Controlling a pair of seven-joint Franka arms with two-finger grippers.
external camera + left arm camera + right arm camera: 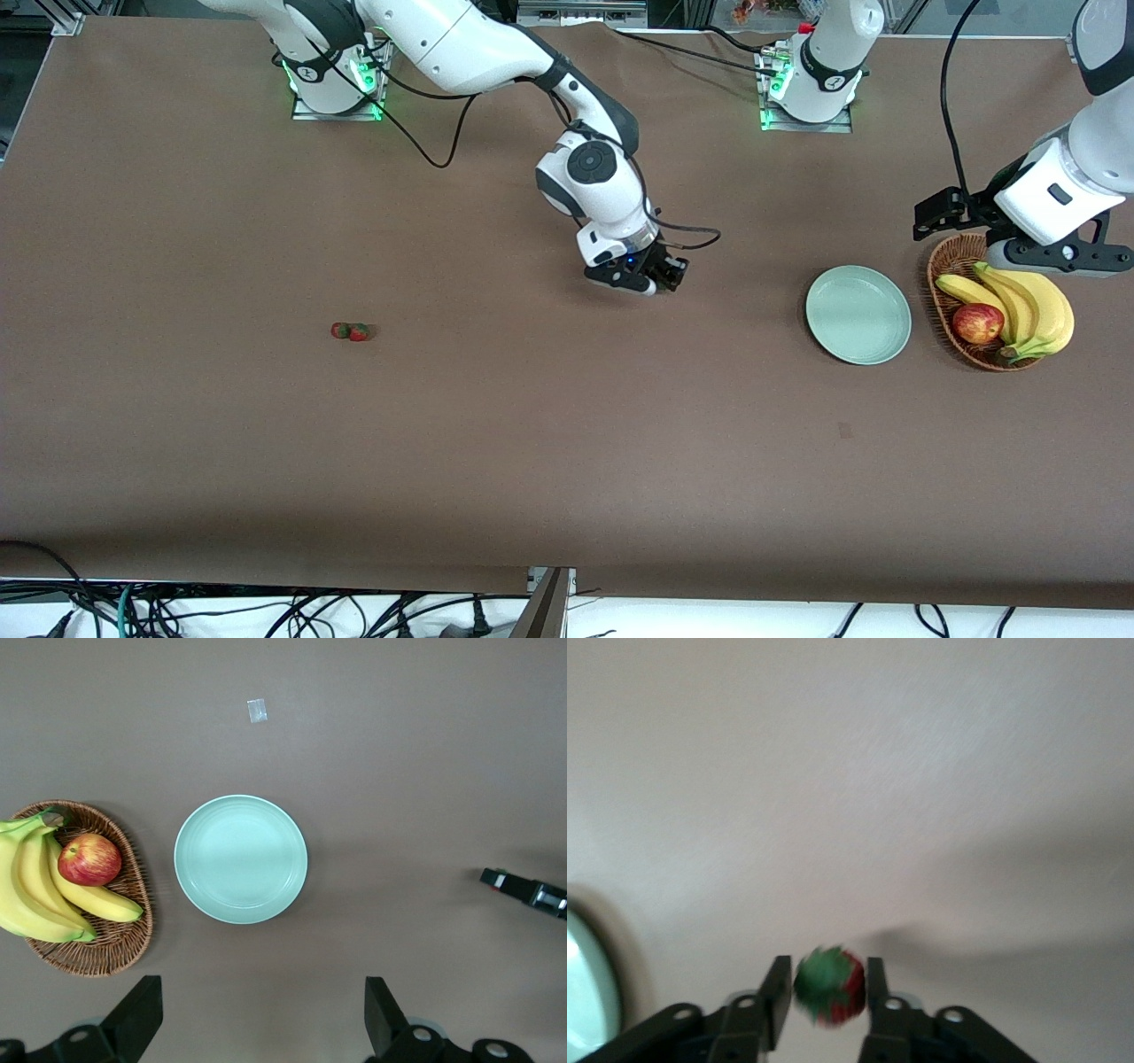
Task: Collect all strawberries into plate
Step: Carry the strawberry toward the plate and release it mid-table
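Carried strawberry: sitting between the fingers of the right gripper (822, 992), which is opening, over bare table short of the plate (858, 315).
Other strawberries (352, 331): two touching, toward the right arm's end, well apart from the plate.
Plate: bare, just beside the basket (941, 275) of bananas (1028, 306) and apple (977, 322).
Left gripper (257, 1014): jaws spread wide, holding nothing, waiting over the basket's edge.
Room: open brown table (532, 443) between right gripper and plate.
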